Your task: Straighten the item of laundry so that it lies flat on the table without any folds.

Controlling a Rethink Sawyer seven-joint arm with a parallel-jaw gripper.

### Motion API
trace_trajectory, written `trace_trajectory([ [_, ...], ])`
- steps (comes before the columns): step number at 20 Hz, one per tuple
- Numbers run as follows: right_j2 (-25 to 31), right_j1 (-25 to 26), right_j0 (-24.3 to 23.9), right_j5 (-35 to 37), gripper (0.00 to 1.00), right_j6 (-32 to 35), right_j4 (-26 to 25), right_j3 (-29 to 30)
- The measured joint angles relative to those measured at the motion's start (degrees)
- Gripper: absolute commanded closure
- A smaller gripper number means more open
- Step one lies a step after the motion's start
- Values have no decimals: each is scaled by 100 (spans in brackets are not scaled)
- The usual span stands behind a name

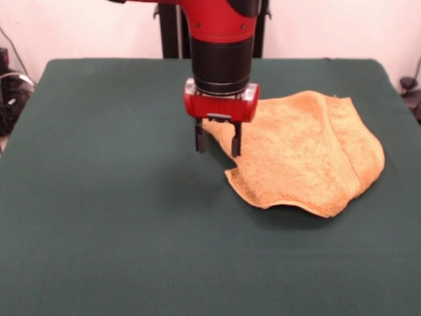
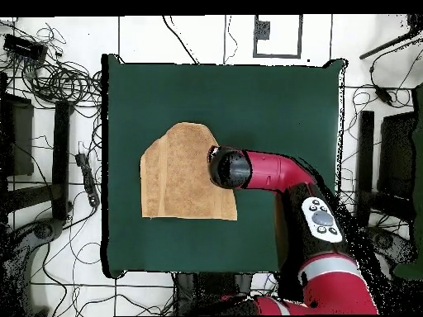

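One towel [image 1: 306, 155] is lying rumpled near your counter's [image 1: 99, 230] side edge; your end effector [image 1: 218, 143] is hanging open, empty, at its corner.

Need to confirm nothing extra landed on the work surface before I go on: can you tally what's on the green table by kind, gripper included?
Towels: 1, mustard towel, partly folded, not yet flat
Grippers: 1, gripper, fingers open, at the towel's edge
Tables: 1, green table
Total: 3

No readable text, labels, numbers (either view).
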Motion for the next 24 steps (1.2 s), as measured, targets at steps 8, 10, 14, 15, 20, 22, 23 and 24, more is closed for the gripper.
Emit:
trace_trajectory([
  [8, -99, 166, -36, 1, 0, 0, -5, -174],
  [10, -105, 202, -36, 0, 0, 0, -5, -214],
  [14, -105, 341, -36, 0, 0, 0, -6, -305],
  [15, -105, 384, -34, 0, 0, 0, -6, -324],
  [20, -106, 494, -21, 0, 0, 0, -6, -366],
  [22, -106, 554, -13, 0, 0, 0, -6, -386],
  [23, -106, 568, -11, 0, 0, 0, -6, -392],
  [24, -106, 577, -10, 0, 0, 0, -7, -395],
])
